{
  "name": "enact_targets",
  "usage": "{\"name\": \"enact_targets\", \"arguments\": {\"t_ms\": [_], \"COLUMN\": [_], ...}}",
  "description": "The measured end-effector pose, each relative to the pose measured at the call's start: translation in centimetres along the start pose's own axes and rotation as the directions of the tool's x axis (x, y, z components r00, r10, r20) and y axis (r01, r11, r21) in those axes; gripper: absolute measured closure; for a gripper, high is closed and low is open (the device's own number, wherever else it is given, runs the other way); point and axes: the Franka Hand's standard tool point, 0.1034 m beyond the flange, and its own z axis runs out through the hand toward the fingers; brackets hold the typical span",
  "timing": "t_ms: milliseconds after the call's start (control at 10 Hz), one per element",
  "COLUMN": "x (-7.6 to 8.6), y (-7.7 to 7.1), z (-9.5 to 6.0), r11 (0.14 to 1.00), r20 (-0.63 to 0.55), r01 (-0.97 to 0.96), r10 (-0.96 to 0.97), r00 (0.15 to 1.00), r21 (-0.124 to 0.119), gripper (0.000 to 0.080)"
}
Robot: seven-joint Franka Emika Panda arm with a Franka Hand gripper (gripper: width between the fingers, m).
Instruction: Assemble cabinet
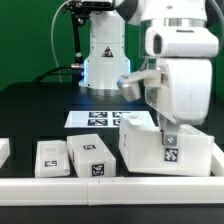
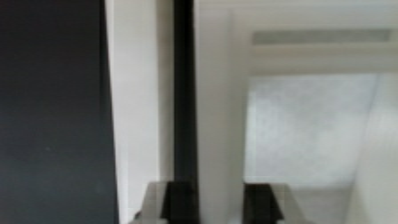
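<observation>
jaws: I see 'em pinching a thin wall of the cabinet [image 1: 140, 152] | where: lower right, exterior view

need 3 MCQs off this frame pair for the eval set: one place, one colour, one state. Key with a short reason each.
1. Where does the marker board lie relative to the cabinet?
A) on top of it
B) flat on the table beyond it, farther from the exterior camera
C) inside one of its compartments

2. What colour is the table top?
A) black
B) white
C) light wood

3. What are the fingers doing?
A) spread wide above the table
B) closed on a small loose block
C) closed on a thin white wall of the cabinet

Key:
1 B: the exterior view shows the tagged sheet lying flat behind the box.
2 A: the surface around the white parts is black.
3 C: the wrist view shows both dark fingers tight against either side of the white wall.
</observation>
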Motion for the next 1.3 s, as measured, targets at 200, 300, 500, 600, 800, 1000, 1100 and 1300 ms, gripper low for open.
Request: {"name": "enact_targets", "arguments": {"t_ms": [200, 300, 500, 600, 800, 1000, 1100, 1300], "x": [0.2, 0.4, 0.6, 0.5, 0.6, 1.3, 1.3, 1.3], "y": [0.6, 1.1, 1.3, 1.3, 1.3, 1.5, 1.6, 1.7], "z": [0.6, 0.7, 0.7, 0.7, 0.7, 1.4, 1.7, 2.3], "r11": [1.000, 1.000, 1.000, 1.000, 1.000, 1.000, 1.000, 1.000], "r20": [-0.003, -0.003, -0.004, -0.004, -0.005, -0.007, -0.007, -0.005], "r01": [0.009, 0.012, 0.007, 0.006, 0.003, 0.001, 0.002, 0.024], "r10": [-0.009, -0.012, -0.007, -0.006, -0.003, -0.001, -0.002, -0.024], "r00": [1.000, 1.000, 1.000, 1.000, 1.000, 1.000, 1.000, 1.000], "r21": [0.000, 0.005, 0.004, 0.004, 0.005, 0.009, 0.012, 0.014], "gripper": [0.0709, 0.0708, 0.0708, 0.0708, 0.0708, 0.0705, 0.0702, 0.0698]}}
